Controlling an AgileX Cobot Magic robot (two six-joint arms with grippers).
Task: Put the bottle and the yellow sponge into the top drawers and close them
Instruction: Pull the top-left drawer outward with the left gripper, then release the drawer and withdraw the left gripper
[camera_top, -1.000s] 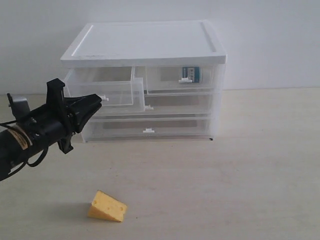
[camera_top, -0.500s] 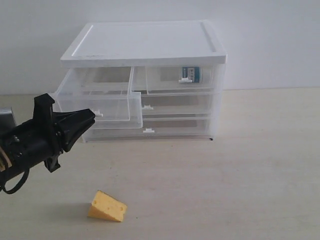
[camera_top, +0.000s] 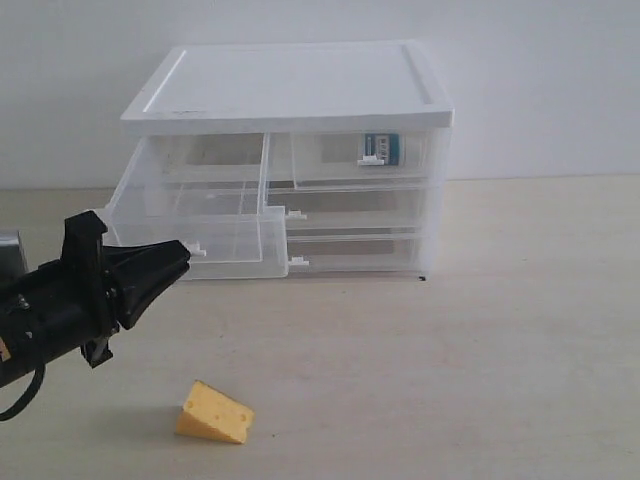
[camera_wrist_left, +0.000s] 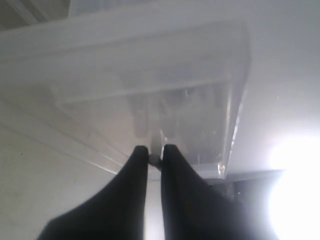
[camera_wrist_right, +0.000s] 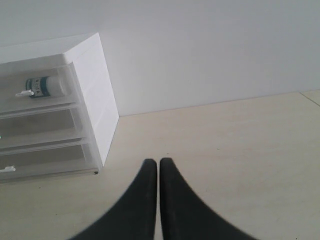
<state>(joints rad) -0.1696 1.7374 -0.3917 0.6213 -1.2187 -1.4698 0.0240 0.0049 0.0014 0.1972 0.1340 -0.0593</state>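
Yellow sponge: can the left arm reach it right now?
Probably, once freed: the left gripper is pinching the handle tab of the open left top drawer; the yellow sponge lies in the open on the table nearby, nothing between.

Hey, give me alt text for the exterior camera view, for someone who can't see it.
The left gripper pinches the handle tab of the top left drawer, which is pulled well out of a white-topped clear cabinet. The bottle lies in the closed top right drawer; the yellow sponge sits on the table in front.
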